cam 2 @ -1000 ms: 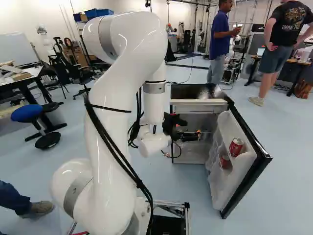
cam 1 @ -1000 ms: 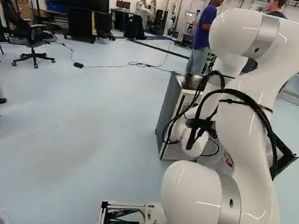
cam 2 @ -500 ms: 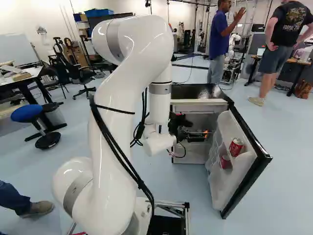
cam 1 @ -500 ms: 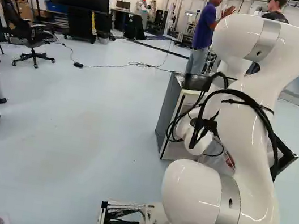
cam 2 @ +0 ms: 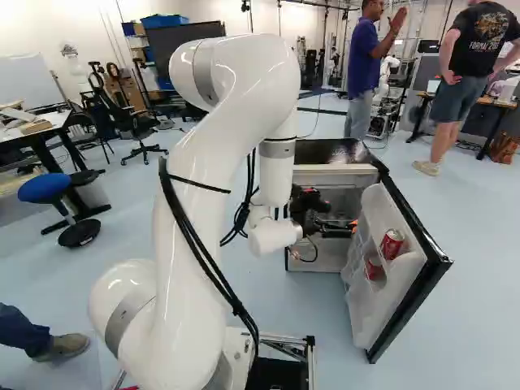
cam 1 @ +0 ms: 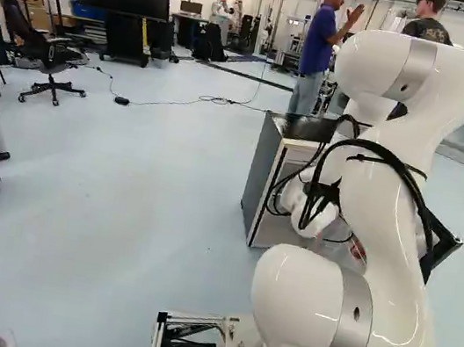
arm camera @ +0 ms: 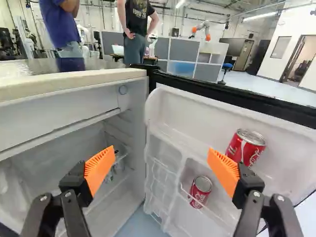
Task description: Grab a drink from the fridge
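Fridge cabinet [cam 1: 260,174]: a compact refrigerator, its cavity alongside the claw [arm camera: 161,149], on the side away from the cans.
Robot arm [cam 2: 187,268]: behind the claw, reaching in between the cabinet front and the swung-out door.
Fridge door [cam 2: 370,313]: wide open, its inner face ahead of the claw and running off to one side, the hinge edge almost straight in front.
Claw: spread wide, orange pads [arm camera: 224,173] facing each other with nothing pinched between them.
Upper red soda can [arm camera: 245,147]: in the door, ahead of the claw but off-centre, past the finger on the side of the door's free edge. Seen from the wrist, that finger's pad slightly overlaps its outline; whether they touch I cannot tell, though the right base view suggests a gap. It stands roughly upright, so its long axis runs across the line joining the fingers, which should suit a grip around its sides.
Lower red soda can [arm camera: 200,191]: in the door, ahead of and below the claw, lined up inside the finger gap but nearer that same finger; also roughly upright, behind a guard rail [arm camera: 212,211].
Next move: probably shift the claw sideways toward the free edge until the upper can is centred, then advance. Going straight in would risk the finger knocking that can; the lower one would call for dropping down, where the rail could catch a fingertip.
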